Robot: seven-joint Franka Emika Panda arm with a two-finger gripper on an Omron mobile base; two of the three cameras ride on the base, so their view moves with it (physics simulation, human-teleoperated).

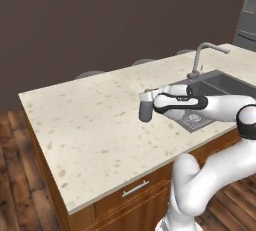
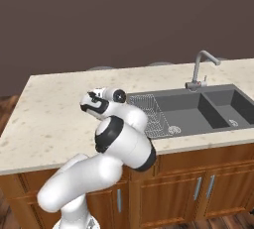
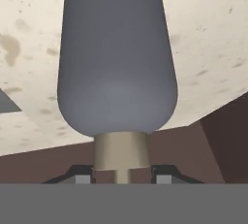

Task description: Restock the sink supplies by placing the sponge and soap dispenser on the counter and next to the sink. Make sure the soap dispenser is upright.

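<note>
Gripper [image 3: 122, 175] clamps soap dispenser [image 3: 116, 58] by its pump above counter [image 1: 90, 125].

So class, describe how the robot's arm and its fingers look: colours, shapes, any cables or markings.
The arm is glossy white, made of rounded tubular segments with dark grey-black bands at the joints. The fingers are small, dark and blocky with grey pads. No cables are visible; a small marking shows on the hand's black band.

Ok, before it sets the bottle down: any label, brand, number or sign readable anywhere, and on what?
None: no readable text in any view.
soap dispenser: plain grey-blue body, no label showing; held in the gripper by its brownish neck.
counter: only brown speckles, no lettering.
sink: a small round patterned mark on the basin floor, too small to read.
</note>
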